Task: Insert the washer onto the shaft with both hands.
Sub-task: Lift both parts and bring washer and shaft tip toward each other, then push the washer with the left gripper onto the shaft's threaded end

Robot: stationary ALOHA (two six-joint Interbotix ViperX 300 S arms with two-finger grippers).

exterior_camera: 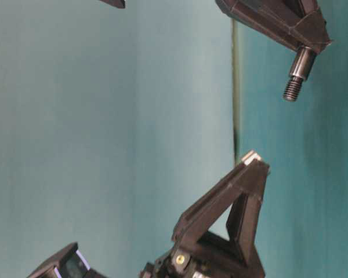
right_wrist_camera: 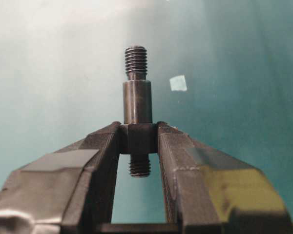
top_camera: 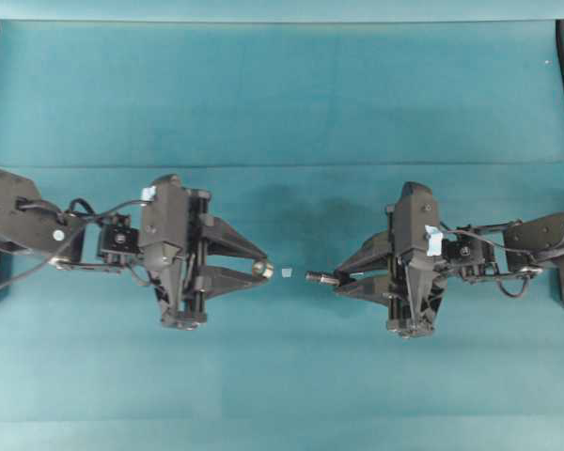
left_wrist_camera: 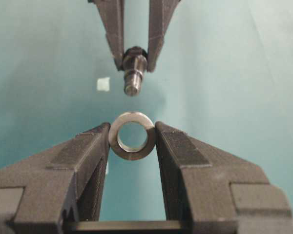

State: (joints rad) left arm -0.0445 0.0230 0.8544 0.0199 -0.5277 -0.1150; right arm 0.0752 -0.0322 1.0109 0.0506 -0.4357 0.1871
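On the teal table [top_camera: 282,103] the two arms face each other across the middle, well above the surface as the table-level view shows. The left gripper [top_camera: 261,270] has its jaws partly closed on the washer [top_camera: 260,269], which it pinches by the outer rim, with the hole turned toward the right. The right gripper [top_camera: 331,280] has its jaws nearly closed on the shaft [top_camera: 317,277], held at its thick middle so that the threaded end points left. A small pale scrap [top_camera: 287,272] lies on the table below the gap. I judge the step to be alignment before insertion: both parts are held, near but apart. The next move calls for centring the hole on the threaded tip and then closing the gap slowly.
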